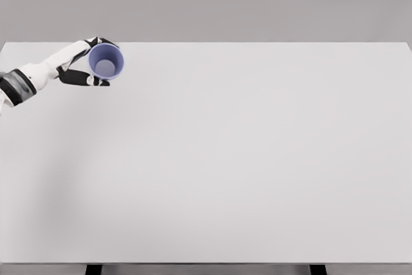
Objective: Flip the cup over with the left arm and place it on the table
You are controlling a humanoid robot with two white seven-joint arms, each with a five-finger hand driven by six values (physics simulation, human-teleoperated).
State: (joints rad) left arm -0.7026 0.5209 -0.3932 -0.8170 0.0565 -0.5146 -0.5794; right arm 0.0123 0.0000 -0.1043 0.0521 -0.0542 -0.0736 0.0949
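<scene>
A robot's left hand (87, 62) grips a single cup (106, 61) near the far left corner of a wide white table (244, 159), in a view from the machine's head camera. The cup, pale blue-violet, is the only object on show; its open mouth faces the camera, so the round rim and the lighter floor inside can be seen. The fingers are wrapped around the cup's body, with dark-jointed fingers (84, 79) passing beneath it and another curling over the top edge. Whether the cup rests on the table or is held just clear of it cannot be told from this angle.

One arm (38, 74) is in the frame, white with a dark band near the wrist, entering from the left edge, where it is cut off; the shoulder and the rest of the robot lie outside the picture. The hand itself is largely in view beside the cup, but individual fingers are too small to count with confidence.

No brand, label or lettering can be made out on the cup, the arm or the table. The cup's outer wall is mostly out of sight. Two dark table supports (93, 269) peek out at the bottom edge, cropped by the frame. A plain grey wall (257, 1) fills the background beyond the table's far edge.
</scene>
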